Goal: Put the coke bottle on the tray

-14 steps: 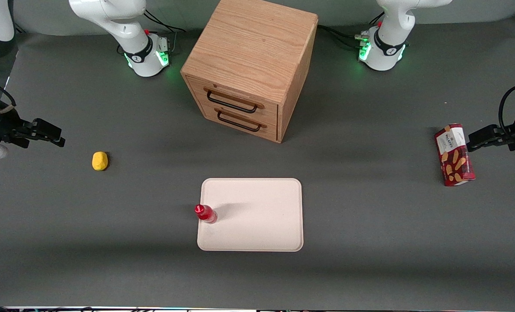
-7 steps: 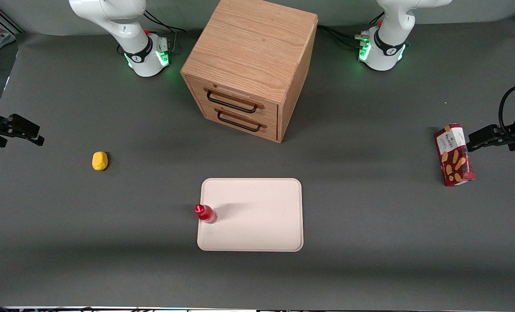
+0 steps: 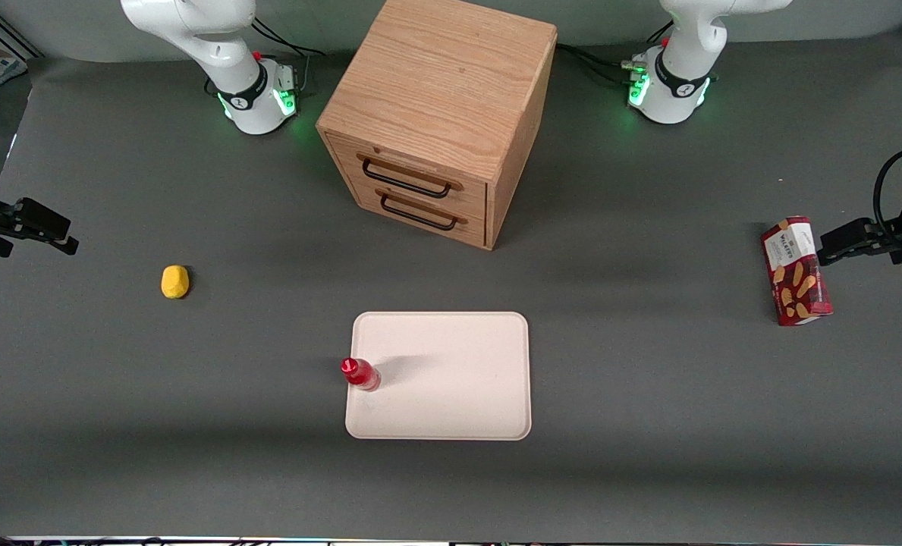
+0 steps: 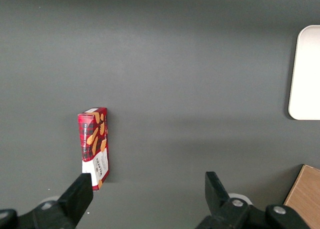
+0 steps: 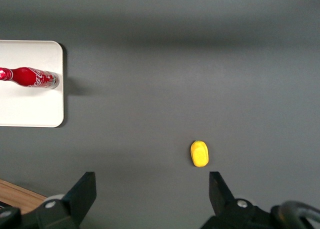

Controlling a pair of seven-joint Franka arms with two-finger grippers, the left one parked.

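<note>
The small red coke bottle [image 3: 360,374] stands upright on the pale cream tray [image 3: 451,394], just inside the tray's edge toward the working arm's end. In the right wrist view the bottle [image 5: 30,78] rests on the tray [image 5: 30,114] near its rim. My right gripper [image 3: 41,231] hangs high above the table at the working arm's end, well away from the tray. Its fingers [image 5: 85,191] are spread wide with nothing between them; the gripper [image 5: 152,194] is open and empty.
A yellow lump [image 3: 175,281] lies on the grey table between my gripper and the tray; it also shows in the right wrist view [image 5: 200,153]. A wooden two-drawer cabinet [image 3: 439,114] stands farther from the front camera than the tray. A red snack box [image 3: 796,271] lies toward the parked arm's end.
My right gripper pulled back toward the working arm's end of the table a second ago, then held still. The bottle stays on the tray.
</note>
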